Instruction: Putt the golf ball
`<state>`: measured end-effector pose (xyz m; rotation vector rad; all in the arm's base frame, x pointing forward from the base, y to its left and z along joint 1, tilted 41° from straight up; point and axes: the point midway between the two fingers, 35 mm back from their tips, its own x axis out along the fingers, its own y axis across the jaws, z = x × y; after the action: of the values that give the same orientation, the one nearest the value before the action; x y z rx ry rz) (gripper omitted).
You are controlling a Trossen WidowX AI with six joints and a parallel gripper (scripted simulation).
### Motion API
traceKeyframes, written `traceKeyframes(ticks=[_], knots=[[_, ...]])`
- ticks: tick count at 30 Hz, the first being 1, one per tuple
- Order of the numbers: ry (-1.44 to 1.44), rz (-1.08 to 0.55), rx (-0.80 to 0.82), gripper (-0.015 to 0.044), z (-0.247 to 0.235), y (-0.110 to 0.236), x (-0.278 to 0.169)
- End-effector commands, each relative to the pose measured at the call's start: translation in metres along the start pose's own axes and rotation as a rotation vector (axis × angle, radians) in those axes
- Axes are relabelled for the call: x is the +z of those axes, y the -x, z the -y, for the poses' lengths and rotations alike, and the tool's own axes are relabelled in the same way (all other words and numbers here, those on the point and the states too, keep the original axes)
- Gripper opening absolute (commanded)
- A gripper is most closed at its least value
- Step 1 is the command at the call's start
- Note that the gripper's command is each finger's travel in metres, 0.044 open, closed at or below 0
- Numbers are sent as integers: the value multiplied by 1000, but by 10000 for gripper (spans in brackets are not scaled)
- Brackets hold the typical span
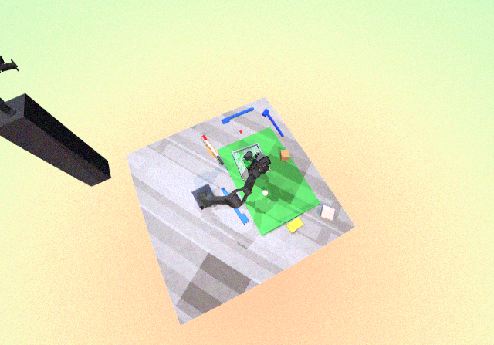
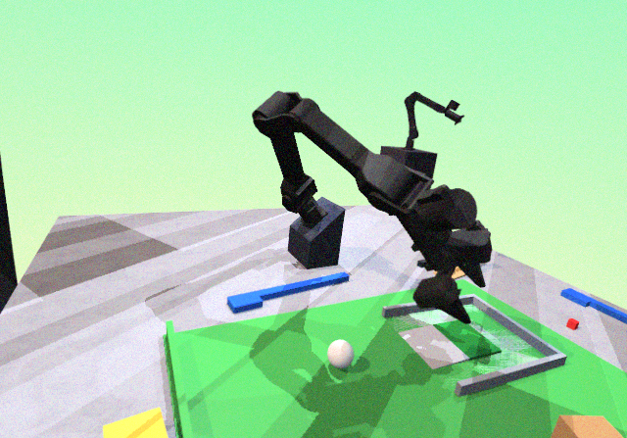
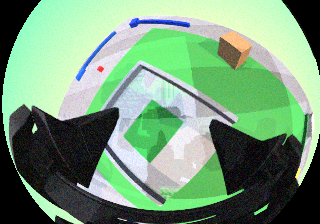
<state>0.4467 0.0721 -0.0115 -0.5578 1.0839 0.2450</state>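
Note:
The red-headed putter (image 1: 211, 147) rests on a small wooden stand left of the green mat (image 1: 287, 187) (image 2: 237, 377) (image 3: 250, 89); in the exterior view the arm hides most of it. The white golf ball (image 1: 265, 193) (image 2: 340, 354) sits on the mat, outside the grey frame (image 1: 238, 166) (image 2: 511, 372) (image 3: 189, 91). A dark green patch (image 2: 468, 338) (image 3: 150, 136) and a pale one lie inside the frame. My gripper (image 1: 264, 161) (image 2: 475, 304) (image 3: 166, 119) is open and empty above the framed area, away from the putter and the ball.
An orange cube (image 1: 285, 155) (image 2: 587, 428) (image 3: 234, 50) is at the mat's right edge. A yellow block (image 1: 295, 224) (image 2: 136, 425) and a white block (image 1: 327, 212) stand past its near end. A blue bar (image 1: 241, 214) (image 2: 293, 288) lies by the arm base; two blue sticks and a red cube (image 1: 241, 131) (image 2: 572, 323) (image 3: 100, 69) lie beyond.

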Motion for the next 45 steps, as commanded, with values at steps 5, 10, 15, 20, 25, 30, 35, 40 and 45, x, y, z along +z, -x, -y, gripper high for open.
traceKeyframes(ticks=[5,10,15,20,25,30,35,40,45], knots=[[526,-241,153,440,-128,-6,-55],[941,-417,242,440,-194,4,-111],[1252,-551,294,440,-225,18,-154],[1252,-551,294,440,-223,16,-151],[1252,-551,293,440,-218,4,-159],[1252,-551,293,440,-215,-2,-164],[1252,-552,292,440,-208,-18,-176],[1252,-552,292,440,-207,-20,-177],[1252,-552,292,440,-205,-24,-180]])
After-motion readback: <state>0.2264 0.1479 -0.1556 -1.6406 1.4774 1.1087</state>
